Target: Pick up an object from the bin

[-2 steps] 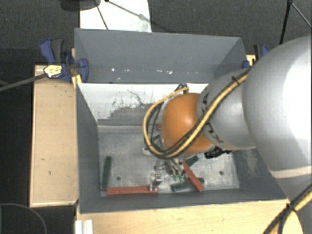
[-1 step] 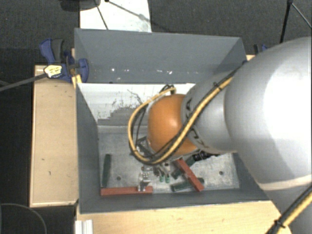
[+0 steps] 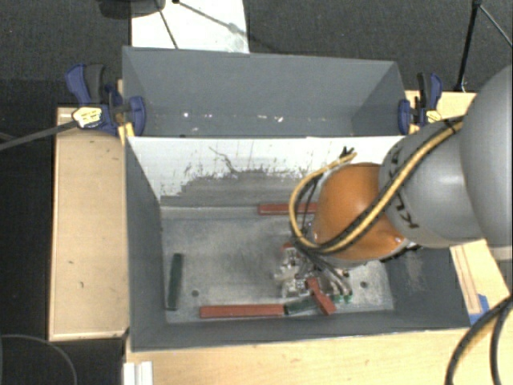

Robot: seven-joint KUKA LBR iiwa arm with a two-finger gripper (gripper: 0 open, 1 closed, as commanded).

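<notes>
The hand [image 3: 307, 283] sits low in the scuffed grey metal bin [image 3: 144, 239], by a short red block [image 3: 324, 301] and a long flat reddish-brown stick [image 3: 240, 312]; its grip cannot be told.

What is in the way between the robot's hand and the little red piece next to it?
Nothing that I can see. The hand sits low in the bin, right by the little red piece, with a green bit close by. The long red bar lies off to the left, not between.
</notes>
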